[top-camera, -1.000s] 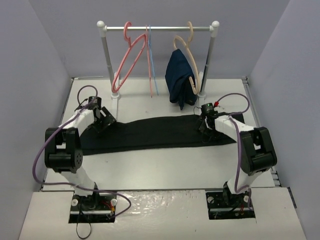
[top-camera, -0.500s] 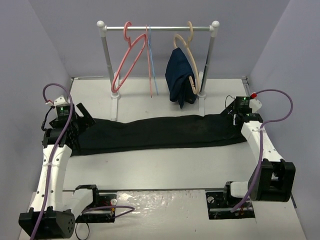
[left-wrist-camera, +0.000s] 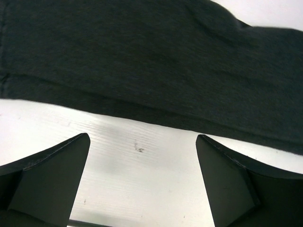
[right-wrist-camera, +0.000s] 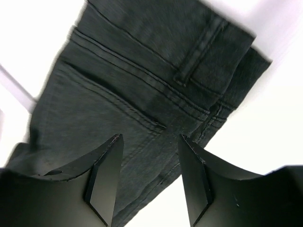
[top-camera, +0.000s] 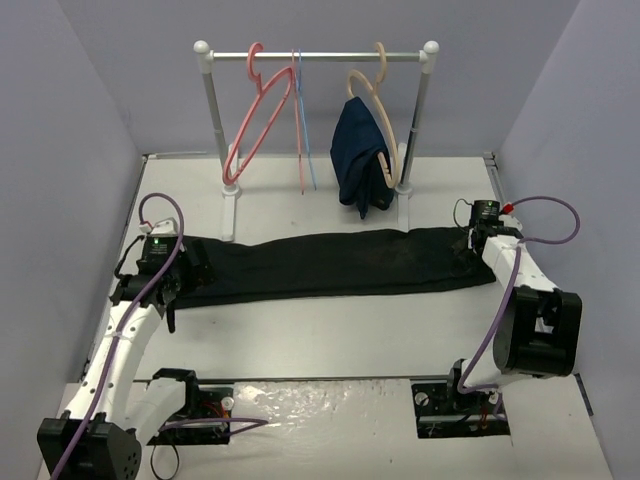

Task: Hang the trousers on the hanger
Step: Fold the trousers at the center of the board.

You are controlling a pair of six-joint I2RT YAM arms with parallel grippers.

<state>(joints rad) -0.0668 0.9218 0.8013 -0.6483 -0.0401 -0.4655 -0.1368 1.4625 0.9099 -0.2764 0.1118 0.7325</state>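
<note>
From above, the trousers are lying flat across the middle of the desk, stretching from near its left edge to near its right edge. The hanger is hanging on the rail at the far edge, well apart from the trousers. The left gripper is hovering at the trousers' left end and the right gripper at their right end.

In the left wrist view, the left gripper is standing wide apart and holding nothing. Bare desk is showing between its fingers, and the trousers are lying just beyond.

In the right wrist view, the right gripper is hanging partly parted over the waistband end of the trousers, clamping nothing.
</note>
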